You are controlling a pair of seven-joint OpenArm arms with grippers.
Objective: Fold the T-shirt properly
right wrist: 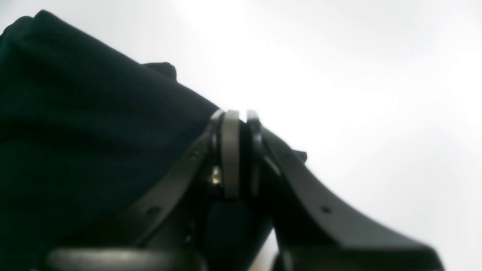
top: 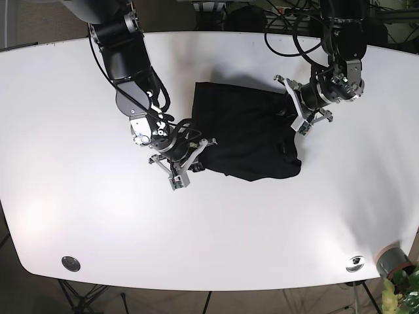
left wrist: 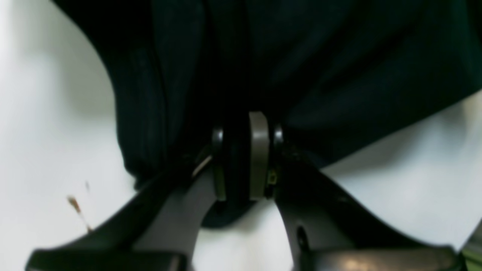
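Lying bunched on a white oval desk (top: 78, 196), dark fabric T-shirt (top: 245, 140), no readable print; left pincer (top: 296, 112) and right pincer (top: 194, 156) each clamped on its edges.

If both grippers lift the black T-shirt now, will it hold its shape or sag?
Likely sag: the T-shirt bunches into soft folds where the left gripper pinches it. The unheld middle would probably droop between that and the right gripper. It looks light; thin pinched edges might slip.
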